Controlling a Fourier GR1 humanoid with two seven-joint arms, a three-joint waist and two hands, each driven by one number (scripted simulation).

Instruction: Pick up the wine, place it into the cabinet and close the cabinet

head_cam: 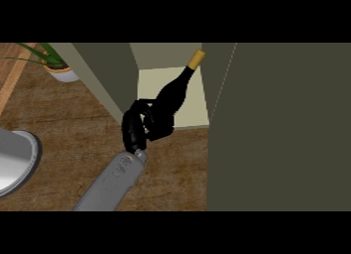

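Left hand (143, 126) at mid-view, black fingers (135, 119) curled round the lower body of the wine bottle (175, 89) and holding it. Bottle dark, tilted, base down in the hand, neck slanting up and to the right, tan cap (197, 58) at the top end. Most of the base hidden by the fingers.

Neck and shoulder of the bottle over the open cabinet (167, 54), seen against its pale inner floor (195, 111) (whether the glass touches that floor: cannot tell). Lower part of the bottle and the hand still out over the front edge, above the brown wooden tabletop (69, 124).

Grey forearm (112, 181) coming in from the lower edge, left of centre, angled up and to the right toward the opening.

Broad dark olive panel (288, 124) filling the right side of the view from top to bottom, just beside the bottle's right. Narrower olive panel (105, 79) slanting down on the left side of the opening, close to the fingers.

Top left, well apart from the hand: green plant (43, 55) in a white pot (63, 74). At the left edge, a grey round object (6, 163) on the tabletop, only partly in view (kind not clear).
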